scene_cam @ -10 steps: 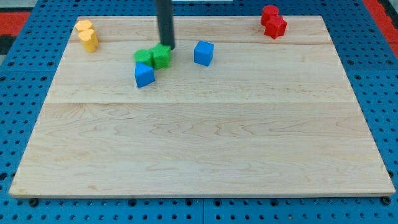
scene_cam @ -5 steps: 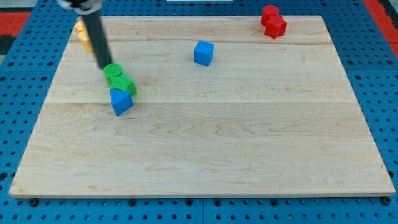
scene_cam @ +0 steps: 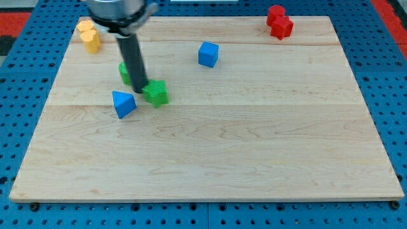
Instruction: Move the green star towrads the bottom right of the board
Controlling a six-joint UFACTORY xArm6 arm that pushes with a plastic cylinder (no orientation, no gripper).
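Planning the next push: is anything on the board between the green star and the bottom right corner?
Nothing visible blocks it. From the green star toward the view's bottom right, the board shows no blocks. My tip sits against the star's left side.

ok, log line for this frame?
tip: touching green star, on its left | other green block: behind rod | blue triangular block: lower left, apart

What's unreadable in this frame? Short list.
- Green block behind the rod, camera view: mostly covered, shape unclear.
- Yellow blocks and red blocks: too small and clustered, shapes unclear.
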